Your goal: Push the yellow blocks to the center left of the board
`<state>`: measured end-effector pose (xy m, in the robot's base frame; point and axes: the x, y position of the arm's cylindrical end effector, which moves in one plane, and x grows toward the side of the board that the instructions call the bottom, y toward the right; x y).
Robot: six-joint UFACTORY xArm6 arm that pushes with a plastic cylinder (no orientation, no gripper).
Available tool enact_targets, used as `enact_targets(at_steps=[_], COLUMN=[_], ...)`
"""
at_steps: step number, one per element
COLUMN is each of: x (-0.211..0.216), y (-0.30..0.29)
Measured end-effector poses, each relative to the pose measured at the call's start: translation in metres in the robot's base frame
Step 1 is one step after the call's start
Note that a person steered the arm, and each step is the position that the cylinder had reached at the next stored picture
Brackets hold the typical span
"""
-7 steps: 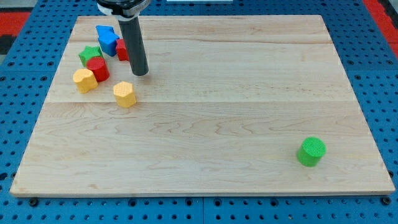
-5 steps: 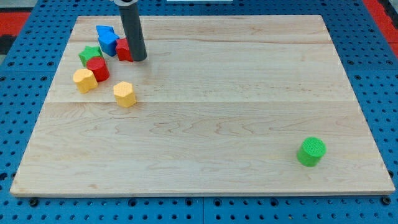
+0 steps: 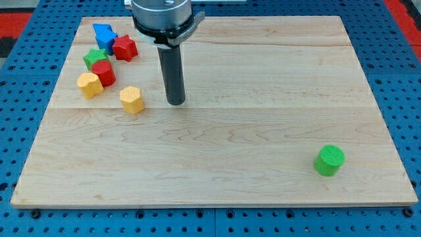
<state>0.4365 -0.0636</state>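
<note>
Two yellow blocks lie at the board's left. A yellow hexagonal block stands alone. Another yellow block sits further left, touching a red cylinder. My tip rests on the board just to the right of the hexagonal yellow block, a small gap between them. The rod rises from it to the arm's head at the view's top.
A cluster sits at the upper left: a green block, a red block and a blue block. A green cylinder stands alone at the lower right. The wooden board lies on a blue pegboard.
My tip moved from beside the red block down and right to beside the hexagonal yellow block. The blue and red blocks at the upper left shifted up and left. The yellow blocks have not moved.
</note>
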Motion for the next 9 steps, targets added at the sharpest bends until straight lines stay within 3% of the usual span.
enact_targets(at_steps=[1,3,4,7,9], x=[0.022,0.019,-0.013,-0.007,-0.049], y=[0.0,-0.043,-0.075,-0.097,-0.145])
